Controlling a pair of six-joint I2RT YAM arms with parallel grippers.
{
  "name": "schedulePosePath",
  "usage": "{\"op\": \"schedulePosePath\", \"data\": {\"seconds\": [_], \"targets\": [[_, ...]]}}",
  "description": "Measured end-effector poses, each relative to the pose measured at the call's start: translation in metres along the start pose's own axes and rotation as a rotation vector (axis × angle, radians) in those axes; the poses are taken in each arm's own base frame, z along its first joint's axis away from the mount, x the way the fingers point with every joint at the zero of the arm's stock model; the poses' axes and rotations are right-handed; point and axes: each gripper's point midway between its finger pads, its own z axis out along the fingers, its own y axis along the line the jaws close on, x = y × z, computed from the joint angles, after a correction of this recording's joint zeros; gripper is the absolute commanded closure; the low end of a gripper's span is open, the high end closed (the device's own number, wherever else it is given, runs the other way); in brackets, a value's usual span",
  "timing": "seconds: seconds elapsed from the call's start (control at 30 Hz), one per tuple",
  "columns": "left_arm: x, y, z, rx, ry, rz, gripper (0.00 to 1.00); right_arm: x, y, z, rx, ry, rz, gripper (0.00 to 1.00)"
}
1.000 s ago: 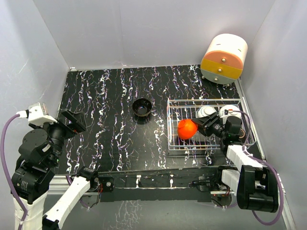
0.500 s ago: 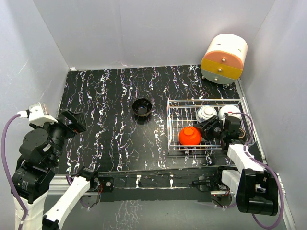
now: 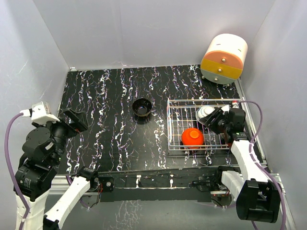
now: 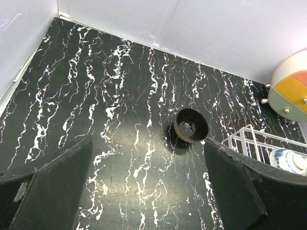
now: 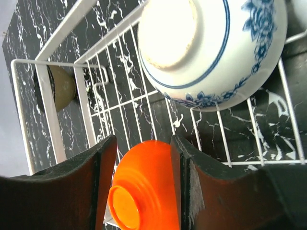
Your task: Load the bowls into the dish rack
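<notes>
The white wire dish rack (image 3: pixel 169 125) stands at the right of the table. The red-orange bowl (image 3: pixel 193 137) lies upside down in its near part, seen close in the right wrist view (image 5: pixel 144 191). The blue-and-white bowl (image 3: pixel 205 113) rests tilted in the rack's far part (image 5: pixel 206 48). My right gripper (image 3: pixel 215 120) is open above the rack, just right of the orange bowl and holding nothing (image 5: pixel 143 143). The glossy black bowl (image 3: pixel 142 107) stands upright on the table left of the rack (image 4: pixel 191 125). My left gripper (image 3: pixel 76 120) is open and empty, far left (image 4: pixel 147 143). The white and tan-gold bowls are hidden.
The round cream-and-orange drawer cabinet (image 3: pixel 223 58) stands at the back right corner, behind the rack. White walls close in the black marbled table (image 3: pixel 105 96) on three sides. The rack's left corner (image 4: pixel 244 139) shows in the left wrist view.
My right gripper opened wider and drew back to the right from the red-orange bowl in the rack. The left arm has hardly moved.
</notes>
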Motion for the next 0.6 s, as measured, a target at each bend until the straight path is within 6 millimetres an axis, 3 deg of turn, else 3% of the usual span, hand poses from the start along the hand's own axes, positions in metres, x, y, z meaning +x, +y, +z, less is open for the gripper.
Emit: {"op": "schedulePosePath", "data": {"seconds": [0.13, 0.27, 0.47, 0.6], "targets": [[0.002, 0.0, 0.002, 0.0, 0.004, -0.002, 0.03, -0.015, 0.007, -0.011, 0.014, -0.045, -0.101, 0.49], [0.002, -0.001, 0.003, 0.004, 0.003, -0.005, 0.03, -0.016, 0.021, -0.018, -0.022, -0.038, -0.181, 0.49], [0.004, -0.005, 0.005, 0.018, 0.007, -0.014, 0.03, 0.006, 0.061, -0.028, -0.137, 0.031, -0.298, 0.49], [0.005, -0.006, 0.008, 0.017, 0.012, -0.015, 0.03, 0.045, 0.099, -0.032, -0.213, 0.137, -0.419, 0.49]]}}
